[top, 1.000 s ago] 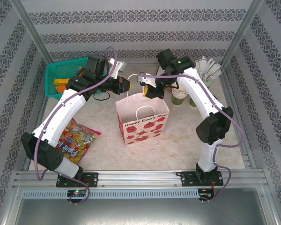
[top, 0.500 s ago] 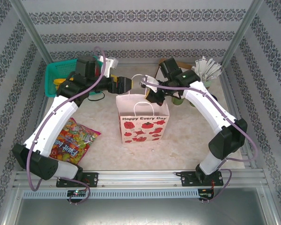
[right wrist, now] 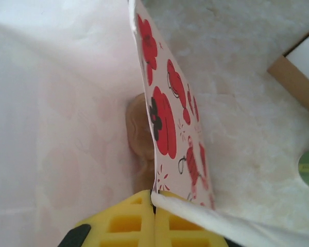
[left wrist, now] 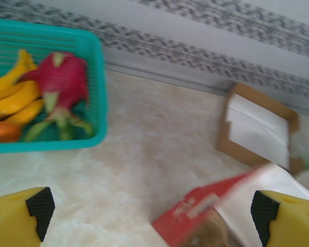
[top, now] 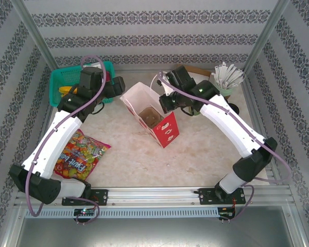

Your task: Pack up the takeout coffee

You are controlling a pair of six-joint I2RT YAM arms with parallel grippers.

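The white paper bag with red poppies [top: 162,126] leans over in mid-table, its mouth open toward the back left. My right gripper [top: 166,101] is shut on its rim and white handle [right wrist: 206,216] at the fingertips of the right gripper [right wrist: 154,198]. Something brown [right wrist: 139,139] lies at the bag's bottom. My left gripper [top: 118,86] is open, left of the bag; in its wrist view the left gripper [left wrist: 150,216] has the bag's red edge [left wrist: 195,216] low between the pads. A small black round lid [top: 230,108], apparently the takeout coffee's, peeks out beside my right forearm; its cup is hidden.
A teal basket [top: 59,82] with bananas and a dragon fruit [left wrist: 62,82] sits back left. A candy bag [top: 82,152] lies front left. A pale green cup of white sticks [top: 226,77] stands back right, a brown tray with white napkins [left wrist: 257,128] along the back wall.
The bag stood upright between both grippers; now it is tipped with its mouth open. My left gripper has come off it and drawn back left. The right gripper still holds it.
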